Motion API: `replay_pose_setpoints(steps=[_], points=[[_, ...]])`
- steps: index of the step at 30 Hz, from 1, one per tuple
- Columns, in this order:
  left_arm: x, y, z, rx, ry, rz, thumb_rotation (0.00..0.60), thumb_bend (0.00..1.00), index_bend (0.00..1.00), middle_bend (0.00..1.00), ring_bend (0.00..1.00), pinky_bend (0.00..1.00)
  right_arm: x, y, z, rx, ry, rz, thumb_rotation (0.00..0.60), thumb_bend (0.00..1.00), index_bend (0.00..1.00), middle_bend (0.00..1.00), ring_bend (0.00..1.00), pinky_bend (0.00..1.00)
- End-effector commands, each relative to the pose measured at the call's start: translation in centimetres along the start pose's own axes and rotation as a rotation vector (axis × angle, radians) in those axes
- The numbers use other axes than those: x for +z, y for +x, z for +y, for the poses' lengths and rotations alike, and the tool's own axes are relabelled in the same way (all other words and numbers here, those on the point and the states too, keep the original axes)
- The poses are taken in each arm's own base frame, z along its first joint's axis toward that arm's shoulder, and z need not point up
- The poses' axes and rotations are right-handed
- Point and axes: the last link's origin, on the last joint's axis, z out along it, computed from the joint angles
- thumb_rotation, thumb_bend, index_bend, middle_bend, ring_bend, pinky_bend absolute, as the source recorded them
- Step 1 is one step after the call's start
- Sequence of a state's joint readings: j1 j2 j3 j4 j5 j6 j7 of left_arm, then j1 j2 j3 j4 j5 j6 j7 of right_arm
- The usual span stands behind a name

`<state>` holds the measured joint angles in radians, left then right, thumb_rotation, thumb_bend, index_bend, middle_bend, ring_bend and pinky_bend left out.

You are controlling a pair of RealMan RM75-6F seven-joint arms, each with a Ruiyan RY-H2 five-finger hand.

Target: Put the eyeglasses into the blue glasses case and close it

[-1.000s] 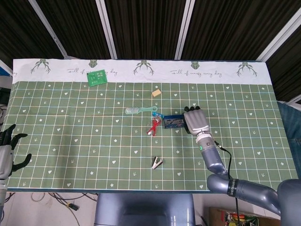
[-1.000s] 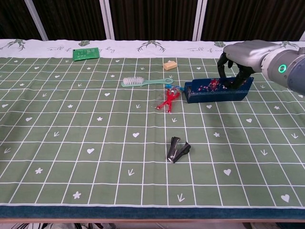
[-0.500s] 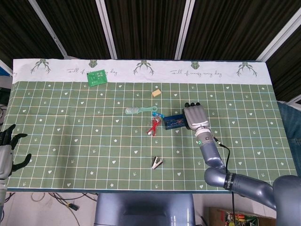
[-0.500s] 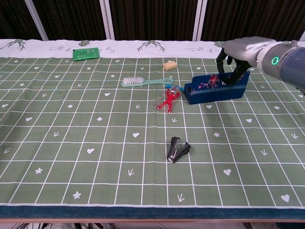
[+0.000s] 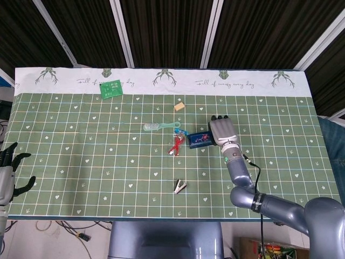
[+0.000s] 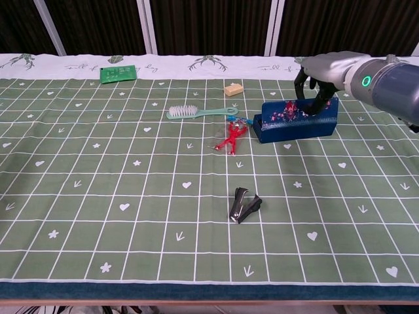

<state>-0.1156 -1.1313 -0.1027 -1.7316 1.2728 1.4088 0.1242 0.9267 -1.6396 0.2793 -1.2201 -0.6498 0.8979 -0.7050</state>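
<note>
Your right hand (image 6: 319,77) grips the blue glasses case (image 6: 298,122) lid, fingers hiding its far edge. Eyeglasses (image 6: 230,136) lie beside it, blurry. Your left hand (image 5: 9,172) sits half cut off, fingers spread, empty.

We list a matt green printed cloth (image 6: 131,190) over the table, and a blue glasses case (image 6: 298,123) with a smooth, slightly glossy shell. The right hand (image 6: 319,77) looks like smooth grey and black plastic or metal. The brush (image 6: 196,112) looks like teal plastic, the staple remover (image 6: 244,205) glossy black.
</note>
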Motion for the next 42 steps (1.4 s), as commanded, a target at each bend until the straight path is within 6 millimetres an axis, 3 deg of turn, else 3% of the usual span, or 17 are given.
replay_pose_setpoints(steps=[1, 6, 9, 20, 25, 32, 38, 42], points=[[0.0, 0.0, 0.0, 0.0, 0.0, -0.001, 0.6, 0.29, 0.25, 0.0, 0.0, 0.0, 0.2, -0.1, -0.1, 0.0, 0.001, -0.003, 0.6, 0.55, 0.67, 0.25, 0.25, 0.25], [0.0, 0.0, 0.0, 0.001, 0.0, -0.002, 0.6, 0.29, 0.25, 0.0, 0.0, 0.0, 0.5, -0.2, -0.5, -0.003, 0.005, -0.009, 0.6, 0.52, 0.38, 0.23, 0.25, 0.25], [0.0, 0.0, 0.0, 0.001, 0.0, -0.002, 0.6, 0.29, 0.25, 0.0, 0.0, 0.0, 0.7, -0.3, -0.7, -0.008, 0.007, -0.02, 0.6, 0.51, 0.3, 0.22, 0.24, 0.25], [0.0, 0.0, 0.0, 0.002, -0.001, -0.005, 0.6, 0.29, 0.25, 0.0, 0.0, 0.0, 1.3, -0.7, -1.8, -0.02, 0.012, -0.037, 0.6, 0.51, 0.26, 0.22, 0.24, 0.25], [0.0, 0.0, 0.0, 0.0, 0.0, -0.004, 0.6, 0.29, 0.26, 0.0, 0.0, 0.0, 1.1, 0.0, -1.9, 0.0, 0.017, 0.013, 0.6, 0.47, 0.26, 0.22, 0.24, 0.25], [0.0, 0.0, 0.0, 0.002, -0.002, -0.005, 0.6, 0.29, 0.26, 0.0, 0.0, 0.0, -0.6, 1.1, -0.6, 0.024, 0.028, 0.026, 0.6, 0.37, 0.25, 0.22, 0.24, 0.25], [-0.1, -0.1, 0.1, 0.004, -0.003, -0.004, 0.6, 0.29, 0.26, 0.0, 0.0, 0.0, -2.1, 1.4, 1.2, -0.023, 0.052, -0.051, 0.6, 0.23, 0.23, 0.18, 0.16, 0.24], [-0.1, -0.1, 0.1, 0.006, -0.001, -0.002, 0.6, 0.29, 0.26, 0.0, 0.0, 0.0, -2.5, 1.3, 1.8, -0.029, 0.061, -0.078, 0.6, 0.2, 0.22, 0.16, 0.13, 0.24]])
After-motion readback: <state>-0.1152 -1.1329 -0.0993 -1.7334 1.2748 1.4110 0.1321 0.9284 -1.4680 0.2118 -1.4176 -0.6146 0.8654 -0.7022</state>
